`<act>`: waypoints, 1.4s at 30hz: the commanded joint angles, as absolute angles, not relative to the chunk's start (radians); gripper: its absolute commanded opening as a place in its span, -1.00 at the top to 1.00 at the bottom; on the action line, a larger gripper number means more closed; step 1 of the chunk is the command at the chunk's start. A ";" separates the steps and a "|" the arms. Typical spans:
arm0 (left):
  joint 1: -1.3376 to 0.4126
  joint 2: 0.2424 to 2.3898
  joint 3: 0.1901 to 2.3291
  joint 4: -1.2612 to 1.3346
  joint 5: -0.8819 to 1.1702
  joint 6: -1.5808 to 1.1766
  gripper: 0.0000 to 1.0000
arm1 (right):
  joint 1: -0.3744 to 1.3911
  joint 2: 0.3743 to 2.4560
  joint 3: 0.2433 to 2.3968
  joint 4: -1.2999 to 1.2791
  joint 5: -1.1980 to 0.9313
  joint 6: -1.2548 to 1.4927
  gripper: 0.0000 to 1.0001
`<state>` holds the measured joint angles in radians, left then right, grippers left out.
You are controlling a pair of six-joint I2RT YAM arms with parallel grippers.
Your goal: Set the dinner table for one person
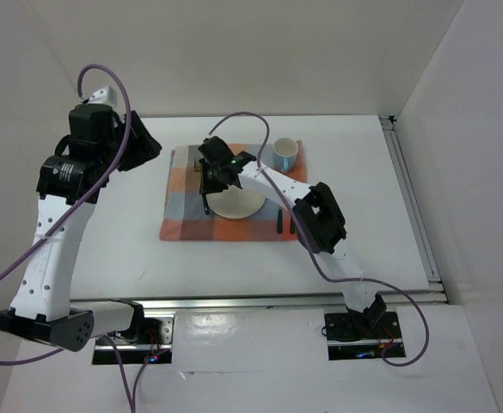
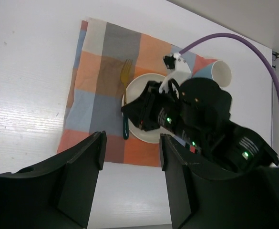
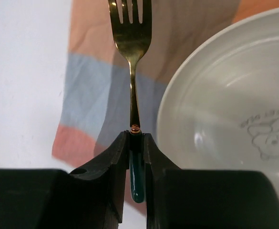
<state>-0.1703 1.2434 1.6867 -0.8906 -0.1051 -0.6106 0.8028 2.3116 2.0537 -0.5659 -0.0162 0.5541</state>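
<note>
**Top external view.** The large flat white rectangular dinner table (image 1: 363, 172) fills the scene around a round white ceramic plate (image 1: 238, 206). The plate sits on an orange, blue and grey checked cloth mat (image 1: 182, 215). A white cup with a pale blue band (image 1: 284, 155) stands on the mat's far right corner, just beyond the plate. The right gripper (image 1: 206, 185) is over the mat at the plate's left edge. The left gripper (image 1: 144, 146) is held in the air, well to the left of the plate.

**Left wrist view.** The left gripper (image 2: 132, 138) has its two dark fingers spread wide with nothing between them, and looks down on the plate (image 2: 139, 88). A gold-tined fork with a dark green handle (image 2: 125, 76) runs alongside the plate's left rim over the mat (image 2: 106, 52). The cup (image 2: 220, 74) is at the plate's far right. Bare table (image 2: 29, 71) surrounds the mat.

**Right wrist view.** The right gripper (image 3: 136, 138) pinches the fork (image 3: 133, 71) by its green handle, with the tines pointing away. The fork is just left of the plate (image 3: 225, 95), above the mat (image 3: 91, 95). Whether it rests on the cloth or hangs slightly above it cannot be judged. The table (image 3: 25, 71) shows further left.
</note>
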 commanded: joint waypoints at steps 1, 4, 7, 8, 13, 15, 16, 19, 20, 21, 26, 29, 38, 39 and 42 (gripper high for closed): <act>-0.164 1.213 1.697 -0.880 -0.087 -0.627 -0.30 | 0.793 2.379 2.172 -0.463 -0.015 0.709 1.00; -0.164 1.213 1.697 -0.890 -0.087 -0.627 -0.27 | 0.793 2.440 2.224 -0.425 -0.035 0.753 1.00; -0.164 1.213 1.697 -0.899 -0.087 -0.618 -0.27 | 0.793 2.468 2.233 -0.387 -0.067 0.782 1.00; -0.164 1.213 1.697 -0.899 -0.087 -0.618 -0.27 | 0.793 2.479 2.233 -0.387 -0.067 0.794 1.00; -0.164 1.204 1.687 -0.899 -0.087 -0.618 -0.27 | 0.793 2.497 2.223 -0.357 -0.067 0.847 1.00; -0.164 1.204 1.677 -0.899 -0.087 -0.618 -0.27 | 0.793 2.507 2.223 -0.345 -0.081 0.877 0.99; -0.164 1.204 1.677 -0.899 -0.098 -0.618 -0.27 | 0.793 2.507 2.223 -0.345 -0.081 0.887 0.90; -0.164 1.204 1.677 -0.899 -0.098 -0.609 -0.27 | 0.793 2.507 2.223 -0.336 -0.081 0.887 0.63; -0.164 1.204 1.677 -0.908 -0.098 -0.609 -0.27 | 0.793 2.507 2.223 -0.336 -0.069 0.896 0.47; -0.155 1.204 1.668 -0.908 -0.098 -0.609 -0.27 | 0.793 2.507 2.223 -0.336 -0.069 0.896 0.33; -0.155 1.195 1.667 -0.908 -0.098 -0.609 -0.27 | 0.793 2.497 2.194 -0.318 -0.048 0.896 -0.06; -0.155 1.195 1.667 -0.908 -0.098 -0.609 -0.27 | 0.793 2.474 2.171 -0.308 -0.067 0.882 -0.08; -0.155 1.206 1.667 -0.908 -0.130 -0.589 -0.27 | 0.793 2.211 1.999 -0.265 -0.039 0.760 -0.46; -0.146 1.206 1.667 -0.923 -0.158 -0.575 -0.30 | 0.793 2.145 1.982 -0.309 -0.009 0.706 -0.71; -0.103 1.220 1.667 -0.934 -0.221 -0.545 -0.35 | 0.793 2.006 1.882 -0.449 0.161 0.622 -0.97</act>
<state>-0.1425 1.2251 1.6688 -0.9272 -0.1371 -0.5922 0.7876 2.2330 1.9202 -0.3538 0.0010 0.7425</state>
